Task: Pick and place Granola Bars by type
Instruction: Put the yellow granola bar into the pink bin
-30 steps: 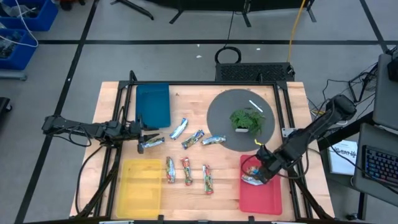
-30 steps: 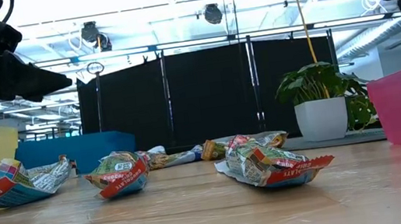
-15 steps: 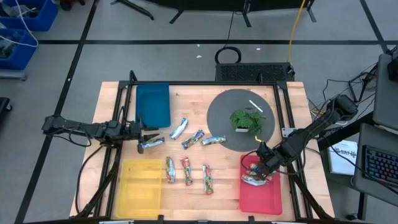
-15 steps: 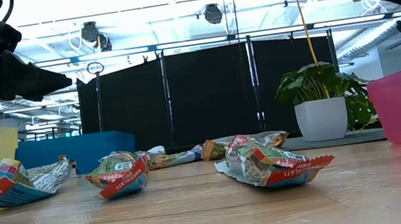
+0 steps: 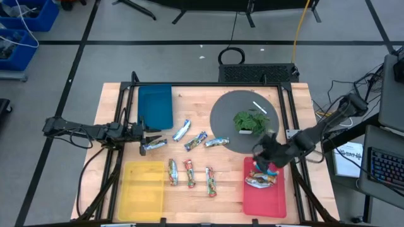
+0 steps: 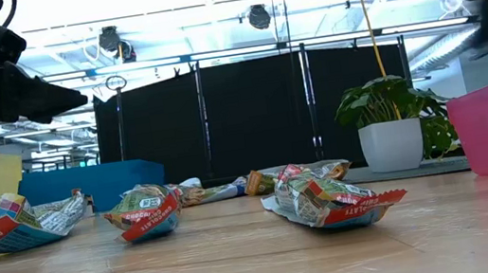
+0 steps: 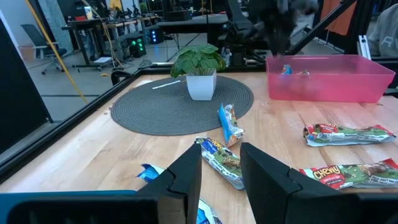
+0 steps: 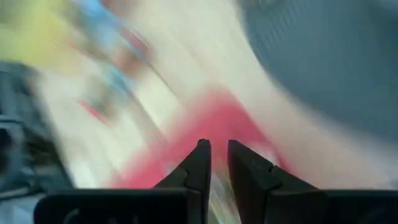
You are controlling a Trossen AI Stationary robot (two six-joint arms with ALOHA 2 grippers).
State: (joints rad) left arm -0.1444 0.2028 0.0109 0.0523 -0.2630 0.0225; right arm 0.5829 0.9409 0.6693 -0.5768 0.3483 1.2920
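Several foil-wrapped granola bars lie flat on the wooden table: three in a row [image 5: 189, 174] near the front and three [image 5: 197, 140] mid-table. One more bar [image 5: 153, 145] lies just beside my left gripper [image 5: 150, 135], which hovers level and open at the left, touching nothing. Three bars [image 5: 260, 181] lie in the red tray [image 5: 265, 200]. My right gripper [image 5: 261, 151] hangs blurred above the tray's far end. Its fingers [image 8: 200, 163] stand slightly apart with nothing between them.
A yellow tray [image 5: 144, 184] sits at the front left and a blue tray [image 5: 155, 106] at the far left. A round grey mat [image 5: 228, 123] at the far right carries a small potted plant [image 5: 251, 121]. Three bars lie on the wood between the yellow and red trays.
My right gripper has risen out of the red tray and swung toward the grey mat, tipping from steeply down to a shallower slant. The bars in the tray stay where they lay. My left arm has kept still.
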